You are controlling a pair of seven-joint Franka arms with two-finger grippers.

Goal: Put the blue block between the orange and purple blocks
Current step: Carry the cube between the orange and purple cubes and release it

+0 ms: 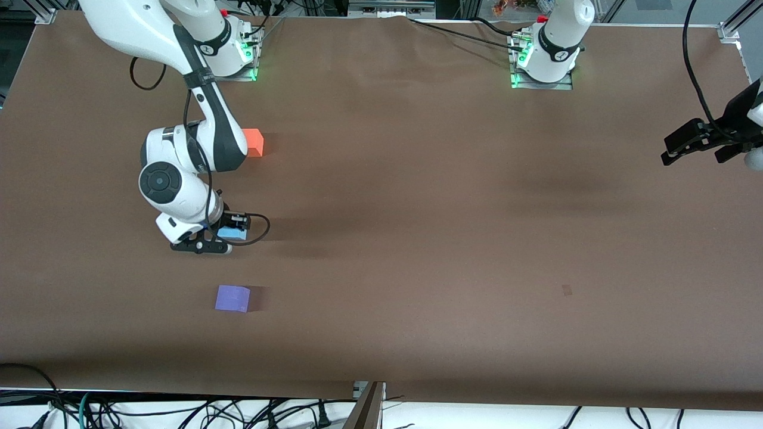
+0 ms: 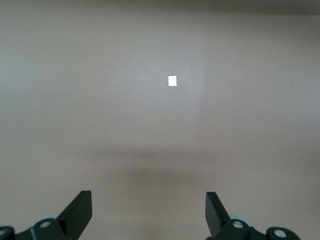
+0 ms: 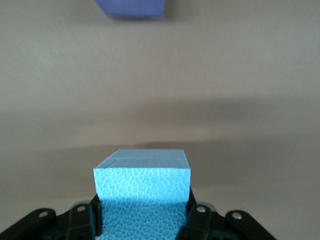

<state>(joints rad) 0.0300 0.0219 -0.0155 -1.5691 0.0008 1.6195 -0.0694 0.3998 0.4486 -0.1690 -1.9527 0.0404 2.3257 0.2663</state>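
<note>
My right gripper (image 1: 205,241) is shut on the light sky-blue block (image 1: 230,234) and holds it low over the table, between the orange block (image 1: 255,142) and the purple block (image 1: 232,298). I cannot tell whether the block touches the table. In the right wrist view the blue block (image 3: 142,182) sits between my fingers (image 3: 82,220), and the purple block (image 3: 132,8) shows at the edge of the picture. My left gripper (image 1: 694,149) is open and empty and waits over the table edge at the left arm's end; its wrist view (image 2: 148,212) shows only bare table.
The brown table cover (image 1: 417,208) fills most of the view. A small pale mark (image 1: 566,290) lies on it toward the left arm's end and shows white in the left wrist view (image 2: 172,80). Cables hang along the table's near edge (image 1: 179,411).
</note>
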